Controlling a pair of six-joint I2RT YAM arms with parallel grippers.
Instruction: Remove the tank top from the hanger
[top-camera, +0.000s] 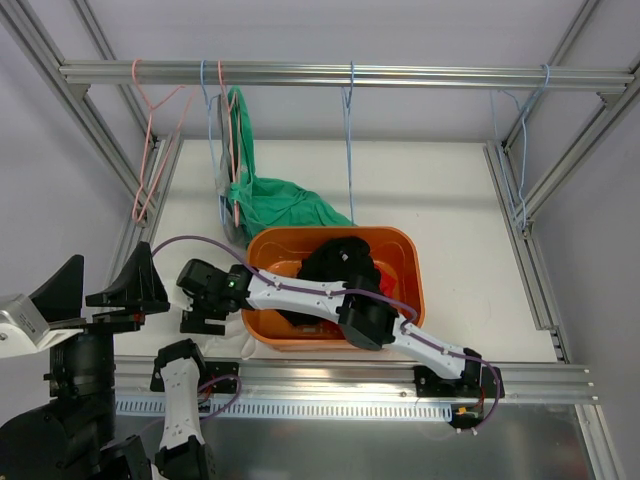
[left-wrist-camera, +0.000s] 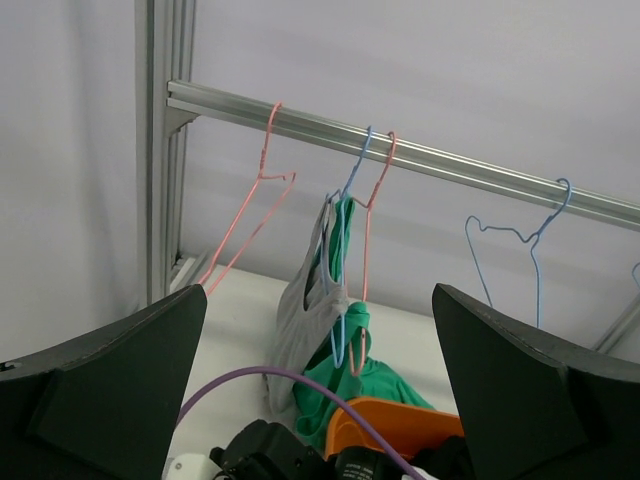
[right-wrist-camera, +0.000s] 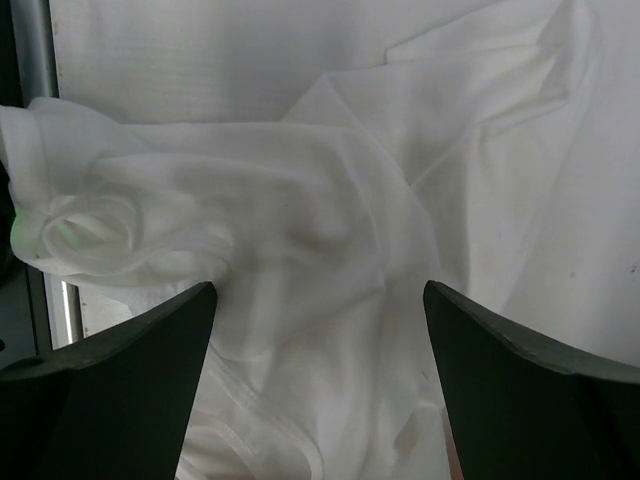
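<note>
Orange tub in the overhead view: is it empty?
No, a heap of black clothing lies inside the orange tub.

I see a white tabletop (top-camera: 450, 200) edged by aluminium framing (top-camera: 400, 375), an overhead rail (top-camera: 420, 74) across the far side, and plain pale-grey walls (top-camera: 40, 140) under soft, even light.
</note>
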